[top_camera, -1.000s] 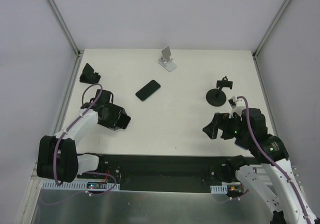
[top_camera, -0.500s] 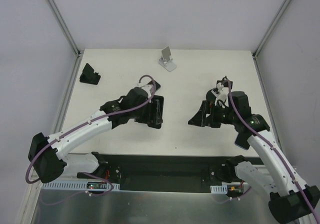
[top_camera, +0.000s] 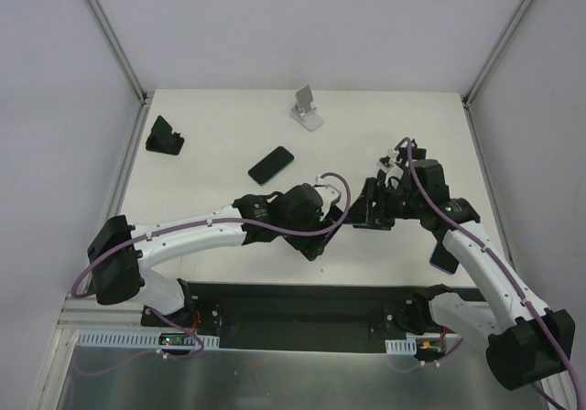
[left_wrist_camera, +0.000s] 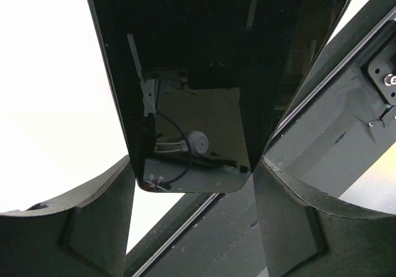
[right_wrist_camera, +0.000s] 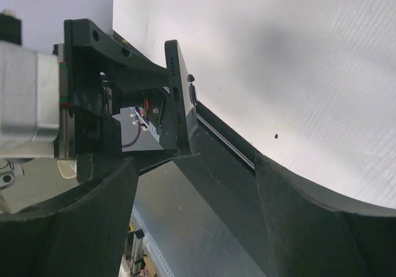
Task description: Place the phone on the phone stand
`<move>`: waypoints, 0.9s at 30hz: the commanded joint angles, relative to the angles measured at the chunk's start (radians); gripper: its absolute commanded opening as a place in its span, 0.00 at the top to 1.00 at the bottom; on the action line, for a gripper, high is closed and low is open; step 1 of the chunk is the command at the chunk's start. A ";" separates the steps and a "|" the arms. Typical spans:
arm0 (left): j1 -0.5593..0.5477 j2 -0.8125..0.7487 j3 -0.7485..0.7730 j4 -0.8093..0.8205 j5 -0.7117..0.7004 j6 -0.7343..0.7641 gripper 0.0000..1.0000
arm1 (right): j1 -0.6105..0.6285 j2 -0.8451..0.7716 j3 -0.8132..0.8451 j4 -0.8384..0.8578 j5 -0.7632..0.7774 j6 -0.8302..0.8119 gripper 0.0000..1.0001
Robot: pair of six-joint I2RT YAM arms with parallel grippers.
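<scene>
Worktop [top_camera: 229, 117], white and boxed in by pale walls, carries everything here. The left arm [top_camera: 192, 231] stretches across from the near left corner to about the middle. The right arm [top_camera: 476, 254] bends in from the near right corner to meet it.

The left gripper [left_wrist_camera: 193, 172] has its fingers [left_wrist_camera: 93, 221] clamped on the lower end of a phone [left_wrist_camera: 192, 73], one finger against each long side, with the glossy black face turned to the wrist camera. That phone sits over the middle of the worktop, a little toward the near edge, between the two grippers. From the right wrist it shows edge-on, a thin dark slab with small side buttons.

The right gripper [right_wrist_camera: 193, 166] faces it from just beside, fingers spread wide and closed on nothing — the phone's edge stands beyond the gap between them.

A second phone [top_camera: 271, 165] lies flat, left of the middle and toward the far edge, well apart from both grippers.

A silver stand [top_camera: 308, 108] stands at the middle of the far edge, back plate tilted, nothing resting on it. A small black stand [top_camera: 165, 137] sits by the far left corner.
</scene>
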 commanded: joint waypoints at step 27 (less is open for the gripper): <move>-0.064 -0.098 0.090 0.035 -0.065 0.008 0.38 | 0.073 -0.162 -0.291 0.658 0.000 0.309 0.99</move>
